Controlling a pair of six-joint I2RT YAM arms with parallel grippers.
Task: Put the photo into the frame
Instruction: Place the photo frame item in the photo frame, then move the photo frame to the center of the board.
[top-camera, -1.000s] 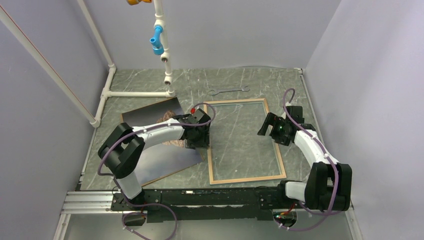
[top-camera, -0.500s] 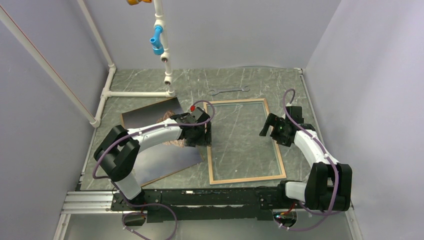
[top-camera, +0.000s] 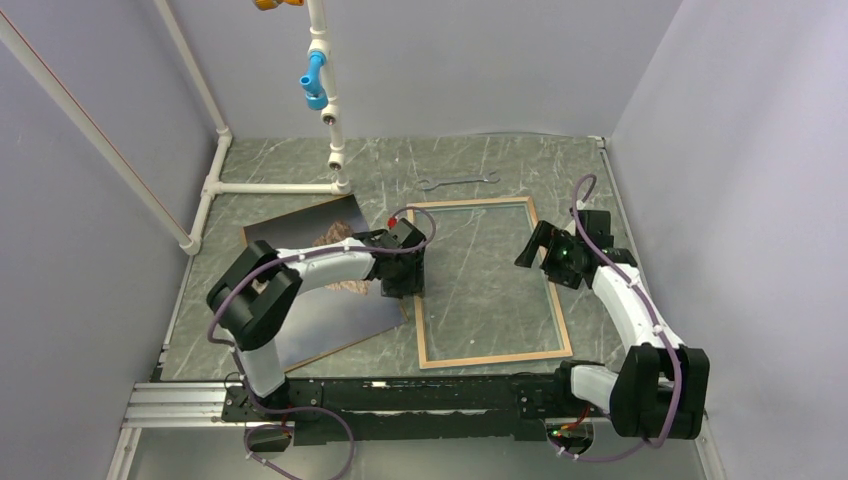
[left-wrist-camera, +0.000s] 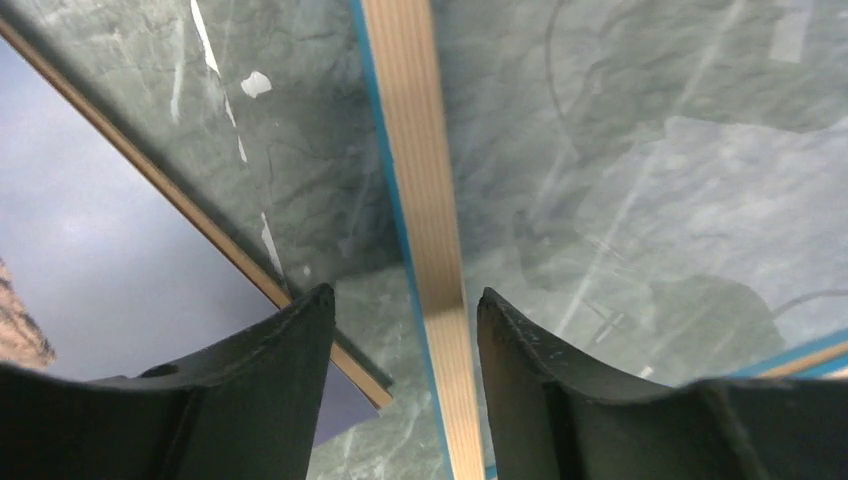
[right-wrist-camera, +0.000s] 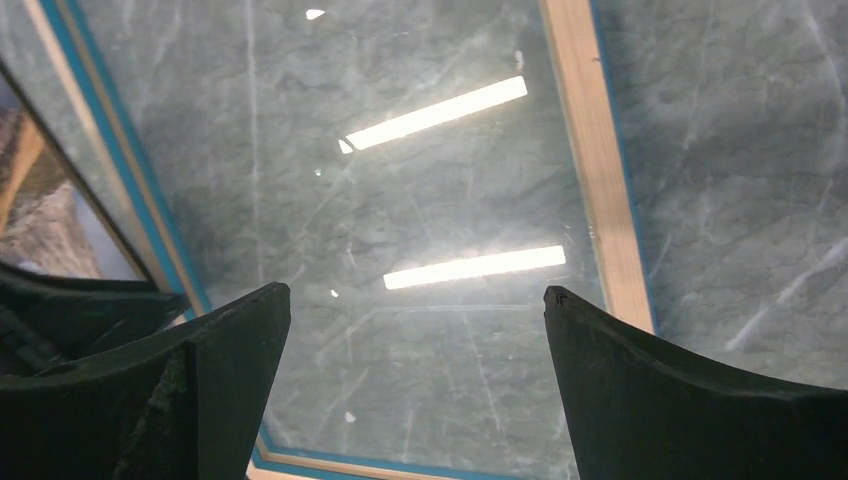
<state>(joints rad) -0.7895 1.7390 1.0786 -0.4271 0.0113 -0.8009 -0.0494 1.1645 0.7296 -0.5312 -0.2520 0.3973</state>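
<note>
The frame (top-camera: 418, 325) lies flat at mid-table, pale tan back up, with a clear glossy sheet (top-camera: 485, 285) inside it. The photo (top-camera: 325, 320) lies face up to its left on a brown backing board (top-camera: 345, 347), partly under my left arm. My left gripper (top-camera: 401, 285) is open, its jaws straddling the frame's left rail (left-wrist-camera: 425, 200) without gripping it; the photo's grey sky (left-wrist-camera: 80, 260) shows beside it. My right gripper (top-camera: 533, 256) is open and empty above the frame's right side, over the glossy sheet (right-wrist-camera: 420, 190) near the right rail (right-wrist-camera: 597, 170).
A metal wrench (top-camera: 458, 181) lies behind the frame. A white pipe stand (top-camera: 335, 150) with a blue fitting rises at the back left, its base pipes along the left edge. Grey walls close in the table on three sides.
My left arm's elbow has swung right and its gripper has shifted slightly nearer over the frame's left rail. The right gripper has hardly moved. Frame and photo lie as before.
</note>
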